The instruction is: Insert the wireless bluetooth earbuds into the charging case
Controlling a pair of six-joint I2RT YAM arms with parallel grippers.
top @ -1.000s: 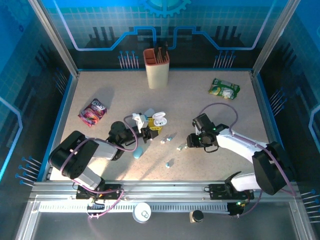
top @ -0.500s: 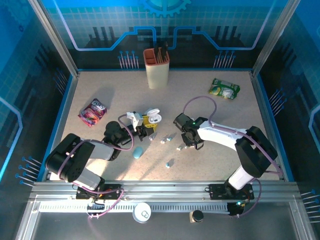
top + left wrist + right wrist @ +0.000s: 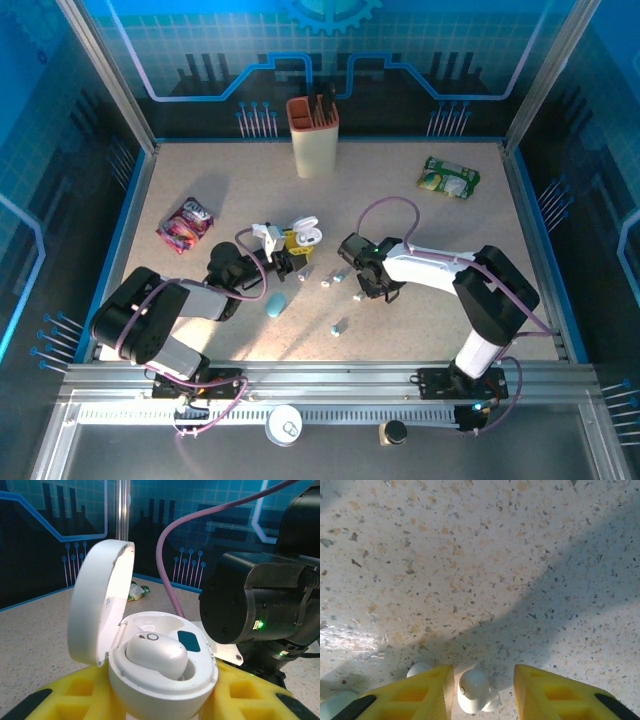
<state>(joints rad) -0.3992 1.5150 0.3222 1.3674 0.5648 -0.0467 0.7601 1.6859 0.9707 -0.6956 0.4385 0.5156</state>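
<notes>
White plastic is filling one socket of the charging case (image 3: 150, 695): one earbud (image 3: 156, 654) is already sitting inside under the raised lid (image 3: 100, 605). The socket beside it is looking empty, though the seated bud is hiding part of it. The left gripper (image 3: 292, 250) is pinching the case between its yellow fingers (image 3: 75, 695) and presenting it open side up. Just to the right of the case, a second white earbud (image 3: 474, 691) is lying on the table (image 3: 200, 180) between the fingers of the right gripper (image 3: 483, 690). Those fingers are standing apart around it, one nearly against the bud and the other clear of it, so nothing is being gripped there. In front of the case, more buds are lying loose, among them a pale blue bud (image 3: 340, 326), with a pale blue case (image 3: 275, 303) nearby. By my reading, the job is sitting about midway for this case: one bud in, the next waiting to be pinched, lifted and carried over.
</notes>
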